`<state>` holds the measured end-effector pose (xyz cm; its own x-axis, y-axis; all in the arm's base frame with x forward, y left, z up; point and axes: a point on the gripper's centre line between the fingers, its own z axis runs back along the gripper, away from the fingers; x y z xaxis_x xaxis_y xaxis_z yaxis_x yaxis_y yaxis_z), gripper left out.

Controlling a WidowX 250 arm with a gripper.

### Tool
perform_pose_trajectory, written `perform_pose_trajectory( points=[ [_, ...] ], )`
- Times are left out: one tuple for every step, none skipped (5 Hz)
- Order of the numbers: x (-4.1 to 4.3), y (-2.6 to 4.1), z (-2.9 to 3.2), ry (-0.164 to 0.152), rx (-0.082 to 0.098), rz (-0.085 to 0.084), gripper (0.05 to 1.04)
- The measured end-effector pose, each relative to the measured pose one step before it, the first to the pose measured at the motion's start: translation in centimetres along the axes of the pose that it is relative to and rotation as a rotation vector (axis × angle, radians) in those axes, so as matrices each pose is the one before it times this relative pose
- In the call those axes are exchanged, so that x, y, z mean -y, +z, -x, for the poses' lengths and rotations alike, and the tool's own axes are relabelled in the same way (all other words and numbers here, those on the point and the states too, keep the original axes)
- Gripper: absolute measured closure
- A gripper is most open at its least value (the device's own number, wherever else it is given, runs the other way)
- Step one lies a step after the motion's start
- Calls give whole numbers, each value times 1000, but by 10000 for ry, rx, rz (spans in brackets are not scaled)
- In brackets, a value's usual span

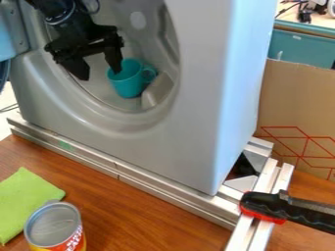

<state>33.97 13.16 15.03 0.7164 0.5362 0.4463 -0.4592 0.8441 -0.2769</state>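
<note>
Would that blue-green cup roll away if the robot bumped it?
Probably not far: the cup has a handle sticking out, and the grey ridge beside it might block it. It could tip or slide, though, because the drum looks curved and smooth.

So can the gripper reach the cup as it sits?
Probably yes: the gripper hangs open inside the drum, one finger at the rim of the cup. Nothing visible blocks it, though the fin might crowd the handle side.

Matte black arm, silvery ring
</note>
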Motion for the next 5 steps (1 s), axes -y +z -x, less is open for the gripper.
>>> perform_pose_trajectory(
  points=[
    [-619, -1078, -135, 289, -190, -450, 83],
    [159, -141, -306, 48, 63, -507, 83],
    [-151, -789, -244, 164, -112, -92, 83],
    [587, -24, -336, 86, 195, 432, 83],
    [-230, -907, 41, 109, -172, -89, 83]
  ],
)
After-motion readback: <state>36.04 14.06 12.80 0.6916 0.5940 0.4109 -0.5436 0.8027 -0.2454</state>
